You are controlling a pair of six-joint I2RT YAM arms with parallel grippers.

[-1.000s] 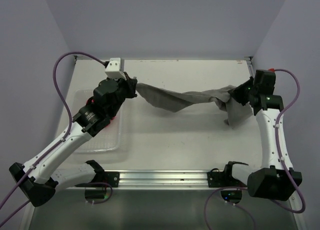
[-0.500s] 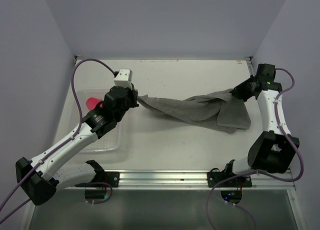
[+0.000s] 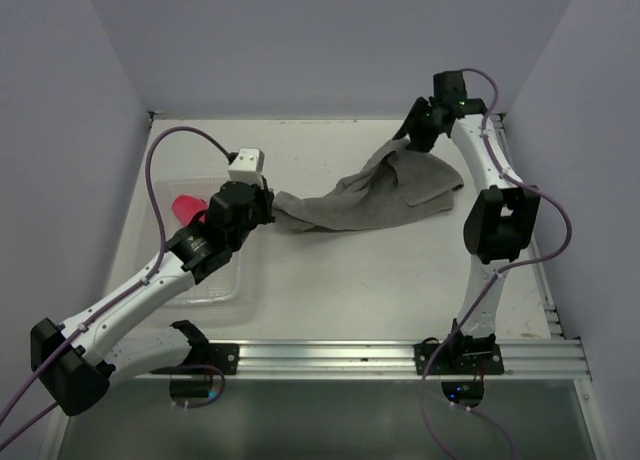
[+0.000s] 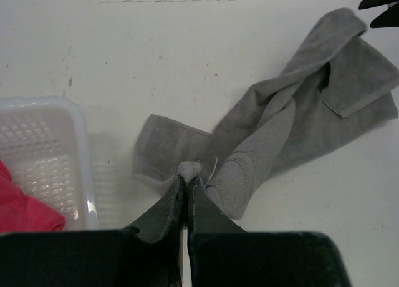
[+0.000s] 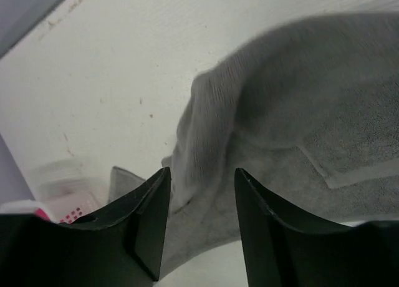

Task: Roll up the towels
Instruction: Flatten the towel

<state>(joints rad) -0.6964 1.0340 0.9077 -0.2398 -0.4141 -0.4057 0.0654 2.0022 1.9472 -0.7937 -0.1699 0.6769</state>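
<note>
**Grey towel** (image 3: 365, 195): hangs from the left gripper, strung in a crumpled, twisted band from mid-left toward the far right corner. The right end is folded over itself. The right wrist view shows a large stretch of it, with a blurred fold.

**Pink towel** (image 3: 186, 206): in the basket (image 3: 215, 292) at the table's left. From above it is mostly covered by the left arm. In the left wrist view it is cut off by the frame edge. In the right wrist view it is only a faint speck beside a finger.

**Basket**: white and perforated. From above, the left arm hides its middle. The left wrist view shows one corner only.

**Left gripper** (image 3: 268, 202): fingertips are hard to make out from above, under the wrist camera. The left wrist view shows the jaws clenched on a bunched corner of the grey towel, high over the table just right of the basket.

**Right gripper** (image 3: 412, 138): at the towel's far right end. From above, the jaw gap is not readable. The right wrist view shows the jaws released and standing apart, with the towel's raised fold in the gap beyond them. Whether a finger touches the cloth cannot be told. The left wrist view catches only two black tips at its top right corner, just beside the towel's end.
</note>
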